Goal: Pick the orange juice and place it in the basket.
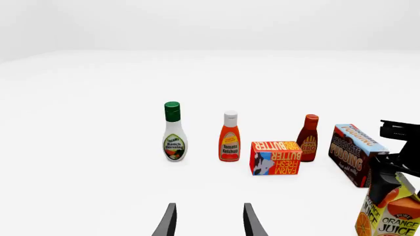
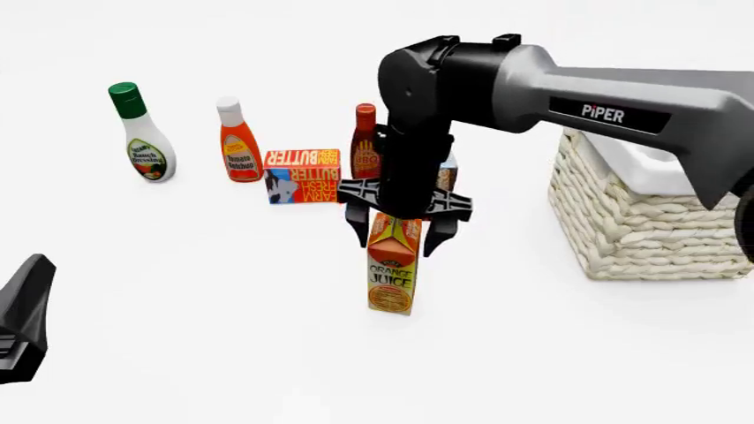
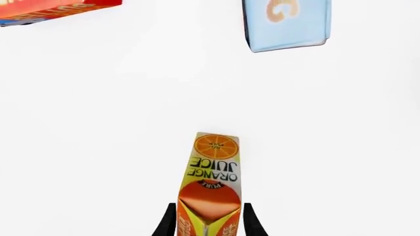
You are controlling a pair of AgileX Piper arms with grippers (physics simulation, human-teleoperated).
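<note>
Two fingers of the right gripper are seen set either side of the gabled top of the orange juice, which stands upright near the middle of the table. In the right wrist view the pads appear pressed against the carton's upper sides, so a hold seems to be made, though only on the sloping top. The left gripper is held parted and empty, well apart from the groceries.

A slip is judged the main risk: the carton is tall and is gripped high, so it may swing or slide out when lifted, above all if it is moved fast. A tilted carton could also be knocked against the rim of the basket on the way in.

Farther back, the butter box, the ketchup bottle, the ranch dressing and the BBQ sauce bottle are lined up; the chocolate pudding box is shown in the left wrist view. These could be toppled if the arm is swung backward.

Of the basket's inside only white lining is seen; what is in it cannot be told.
</note>
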